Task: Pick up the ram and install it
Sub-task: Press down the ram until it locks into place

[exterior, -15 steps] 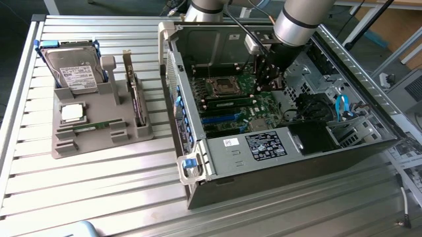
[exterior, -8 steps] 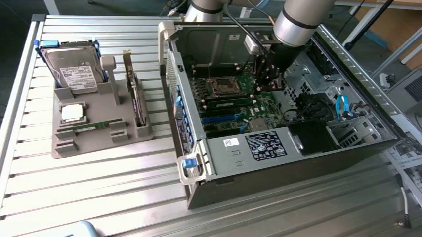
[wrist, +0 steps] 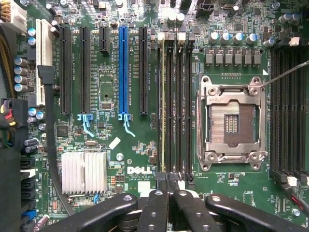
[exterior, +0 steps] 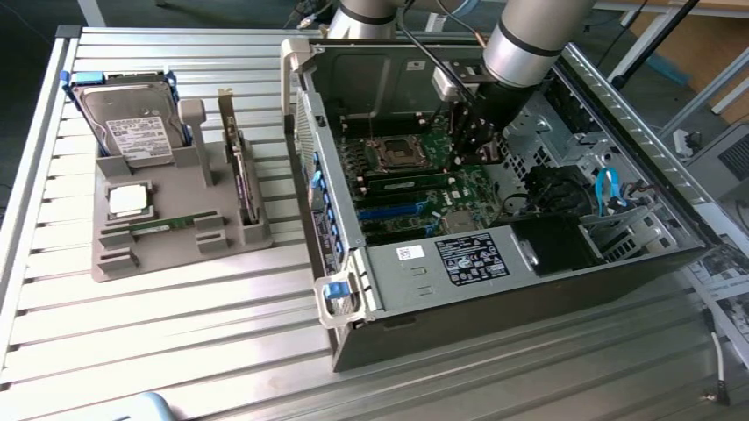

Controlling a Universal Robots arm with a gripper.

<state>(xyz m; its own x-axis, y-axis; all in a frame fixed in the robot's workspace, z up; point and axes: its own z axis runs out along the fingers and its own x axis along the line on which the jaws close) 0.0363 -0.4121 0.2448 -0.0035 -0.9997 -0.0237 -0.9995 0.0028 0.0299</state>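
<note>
While pincer (wrist: pixel 169 186) sits closed | ram (wrist: pixel 163 106) seated edge-up | long axis along slot (wrist: pixel 162 36)

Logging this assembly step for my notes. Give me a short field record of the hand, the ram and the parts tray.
hand: shut, empty, inside the open case, above one end of the memory slots
ram: standing in a slot beside the processor socket
processor socket: empty
tray: holds hard drive and silver processor chip
</note>
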